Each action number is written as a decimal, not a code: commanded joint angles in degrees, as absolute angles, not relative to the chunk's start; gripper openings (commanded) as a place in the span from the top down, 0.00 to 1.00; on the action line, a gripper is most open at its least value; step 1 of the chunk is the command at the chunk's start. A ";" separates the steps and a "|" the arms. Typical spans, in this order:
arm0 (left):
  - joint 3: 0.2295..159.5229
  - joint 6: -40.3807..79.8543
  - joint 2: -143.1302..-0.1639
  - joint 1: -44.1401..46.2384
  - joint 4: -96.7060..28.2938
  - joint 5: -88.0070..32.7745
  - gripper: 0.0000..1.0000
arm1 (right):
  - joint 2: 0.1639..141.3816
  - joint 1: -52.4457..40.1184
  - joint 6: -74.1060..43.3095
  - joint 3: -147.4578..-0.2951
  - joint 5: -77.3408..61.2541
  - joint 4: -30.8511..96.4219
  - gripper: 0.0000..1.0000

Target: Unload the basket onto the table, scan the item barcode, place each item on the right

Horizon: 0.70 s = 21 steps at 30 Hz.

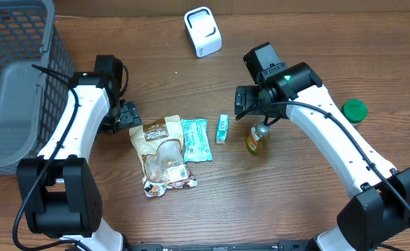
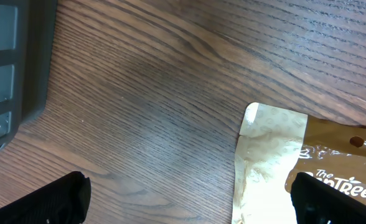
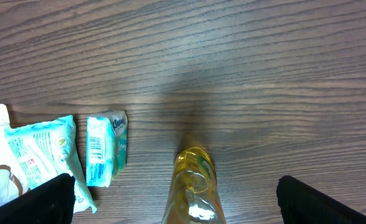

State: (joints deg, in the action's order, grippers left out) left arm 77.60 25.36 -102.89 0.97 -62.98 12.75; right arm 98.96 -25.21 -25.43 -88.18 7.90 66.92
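Now both arms hover over the bench (image 1: 295, 209), items untouched.
The snack bag (image 1: 162, 155) is soft, crinkly, light; the small bottle (image 1: 258, 138), under the wide-open, empty right gripper (image 1: 252, 106), looks rigid, slick and heavier: pinch its body midway. Left gripper (image 1: 125, 116) gapes empty beside the bag.

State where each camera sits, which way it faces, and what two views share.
Overhead: fixed above, facing down on the brown wooden table; white left arm and white right arm show.
Left wrist: on the left arm, facing down past its open left tool at the tan plastic snack pouch.
Right wrist: on the right arm, facing down past its open right tool at the yellow clear bottle and small teal tissue pack.
Shared: overhead and right wrist both show bottle and tissue pack.
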 commanded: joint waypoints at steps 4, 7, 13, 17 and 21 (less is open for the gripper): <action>77.60 25.78 -103.50 0.78 -62.94 13.91 0.00 | 98.02 -24.99 -25.54 -89.21 8.54 68.60 0.00; 77.60 25.76 -103.50 0.78 -62.94 13.91 0.01 | 98.06 -25.02 -25.52 -89.19 8.40 71.05 0.00; 77.60 25.76 -103.50 0.78 -62.94 13.91 0.00 | 98.06 -25.08 -25.02 -88.36 5.23 76.49 0.03; 77.60 25.76 -103.50 0.78 -62.94 13.93 0.00 | 98.06 -25.08 -23.03 -85.38 3.66 74.89 0.12; 77.60 25.76 -103.50 0.78 -62.94 13.91 0.01 | 98.06 -25.08 -22.46 -82.06 3.70 71.88 0.17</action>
